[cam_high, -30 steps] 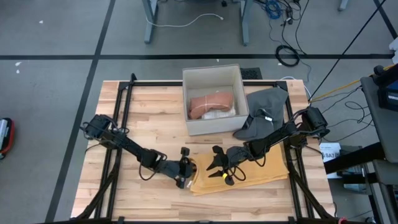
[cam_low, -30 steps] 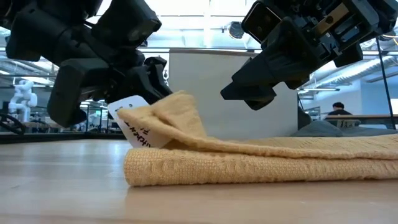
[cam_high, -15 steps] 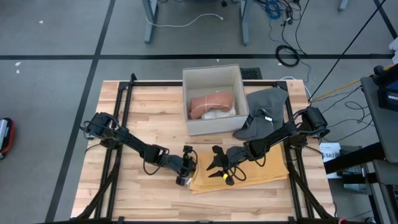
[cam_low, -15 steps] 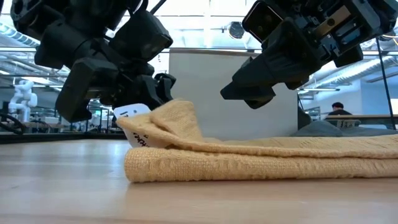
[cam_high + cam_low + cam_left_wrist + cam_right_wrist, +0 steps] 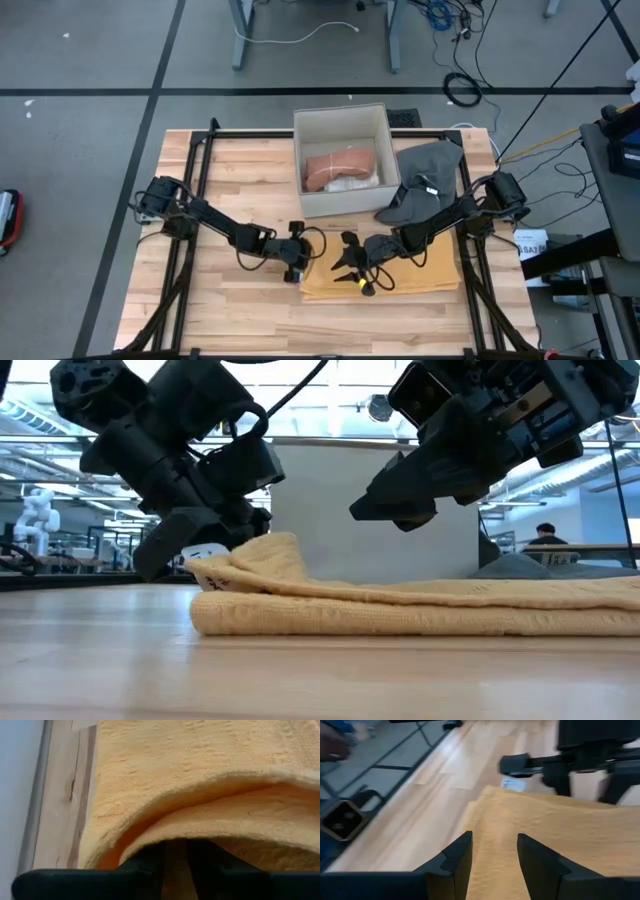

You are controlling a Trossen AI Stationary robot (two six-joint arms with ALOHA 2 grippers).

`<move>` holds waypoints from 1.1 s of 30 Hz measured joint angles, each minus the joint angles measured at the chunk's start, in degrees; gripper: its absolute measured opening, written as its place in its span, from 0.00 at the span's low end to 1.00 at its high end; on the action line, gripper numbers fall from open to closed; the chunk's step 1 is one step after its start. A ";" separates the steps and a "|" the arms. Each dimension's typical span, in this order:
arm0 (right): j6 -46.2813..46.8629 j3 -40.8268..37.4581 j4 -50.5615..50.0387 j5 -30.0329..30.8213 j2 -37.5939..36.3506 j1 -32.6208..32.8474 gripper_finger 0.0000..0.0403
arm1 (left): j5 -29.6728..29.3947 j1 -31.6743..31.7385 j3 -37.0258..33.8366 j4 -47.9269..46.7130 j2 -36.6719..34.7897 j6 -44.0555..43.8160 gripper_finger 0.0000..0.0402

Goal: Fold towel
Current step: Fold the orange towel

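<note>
Down at the table's near edge, at about six o'clock, a yellow towel point(image 5: 385, 277) lies folded in two layers on the butcher-block table point(image 5: 230, 320), its white label point(image 5: 205, 553) poking out at the fold's left corner. At that corner the left gripper point(image 5: 296, 262) is closed on the towel's upper layer, the fingers nipping the raised fabric edge just above the wood; the left wrist view looks straight into the yellow loop of the fold. Just beside it, toward three o'clock, the right gripper point(image 5: 356, 272) hovers above the towel's top surface with its fingers point(image 5: 452, 860) parted and holding nothing; the low view shows clear air between them and the cloth. Farther back, near the table's centre toward twelve o'clock, stands an open beige box point(image 5: 342, 122) holding a folded salmon-pink cloth point(image 5: 338, 166) over something white. At about two o'clock, just beside the box, a dark grey cloth point(image 5: 428, 175) lies crumpled, partly under the right arm. Beyond the table, the low view takes in a bright workshop with a person point(image 5: 543, 536) seated far off.
</note>
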 joint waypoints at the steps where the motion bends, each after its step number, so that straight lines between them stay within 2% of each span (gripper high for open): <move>1: -0.46 0.00 -0.02 0.93 0.00 -0.04 0.36 | 0.03 -0.23 -0.02 0.04 -0.14 -0.03 0.22; 10: -4.21 0.00 0.09 5.48 1.00 -2.26 0.36 | -0.43 -4.07 -0.28 -2.23 -6.78 1.79 0.22; 16: -4.98 -0.02 5.63 5.49 6.47 -3.53 0.36 | -3.09 -6.83 -0.31 -7.86 -13.94 2.09 0.22; 22: -7.94 4.73 12.68 3.55 14.37 -4.62 0.36 | -3.83 -8.27 -0.24 -3.91 -17.16 5.69 0.22; 27: -9.16 13.00 7.00 1.07 22.03 -5.05 0.36 | -5.02 -7.17 -0.22 -1.39 -15.71 6.29 0.22; 29: -9.28 16.38 2.02 0.93 23.88 -5.17 0.36 | -5.04 -6.26 -0.24 -1.53 -14.71 5.54 0.22; 33: -10.41 18.79 -1.71 -0.13 25.04 -5.04 0.36 | -4.98 -4.75 -0.24 -1.45 -12.33 4.30 0.22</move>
